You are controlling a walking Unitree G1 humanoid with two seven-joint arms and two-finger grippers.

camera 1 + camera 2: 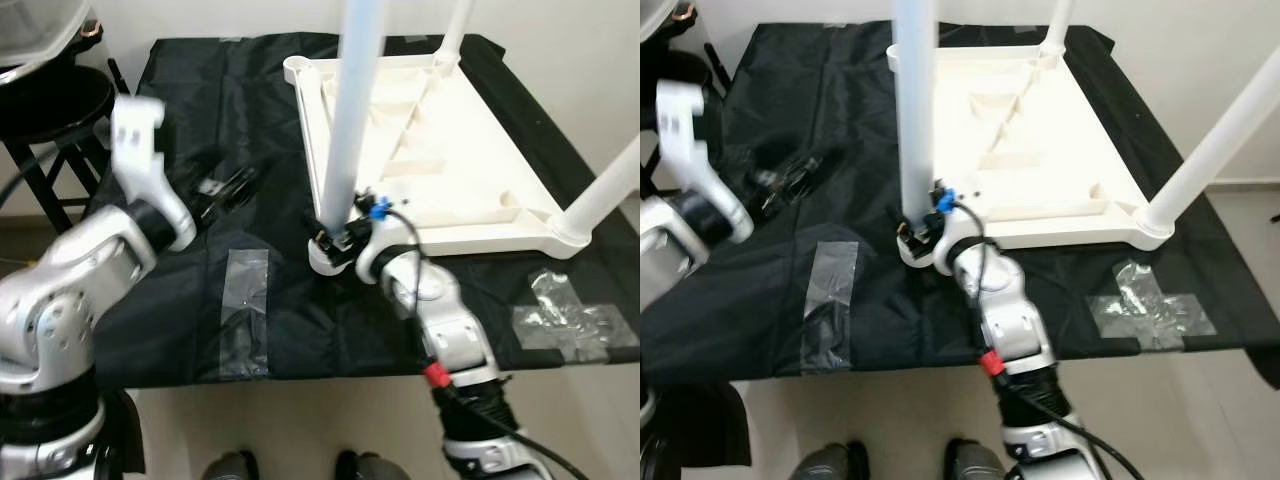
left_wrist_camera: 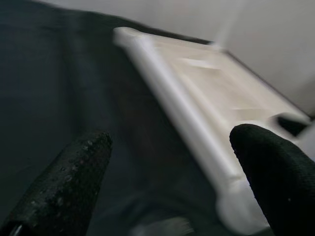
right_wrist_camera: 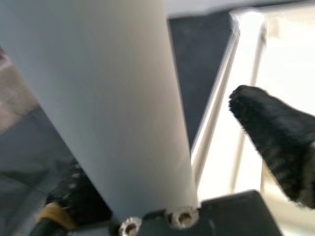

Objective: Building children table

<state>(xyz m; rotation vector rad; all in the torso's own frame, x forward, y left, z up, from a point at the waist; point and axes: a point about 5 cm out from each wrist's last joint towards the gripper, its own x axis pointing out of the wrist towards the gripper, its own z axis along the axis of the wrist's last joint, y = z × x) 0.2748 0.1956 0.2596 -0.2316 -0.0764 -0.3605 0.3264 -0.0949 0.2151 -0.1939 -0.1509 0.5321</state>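
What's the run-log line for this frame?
step: leg fitting | right pincer: around table leg at tabletop corner socket | left pincer: open, over black cloth

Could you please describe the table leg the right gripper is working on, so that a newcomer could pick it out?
On the black cloth-covered table lies an upside-down white plastic children's tabletop. The leg is the pale tube upright at its near corner on the robot's left. Unlike the other legs, it has the right gripper at its base.

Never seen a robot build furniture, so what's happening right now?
Right gripper around the near table leg at its base. Left gripper open over black cloth. Upturned white tabletop carries three legs. Nothing blocking.
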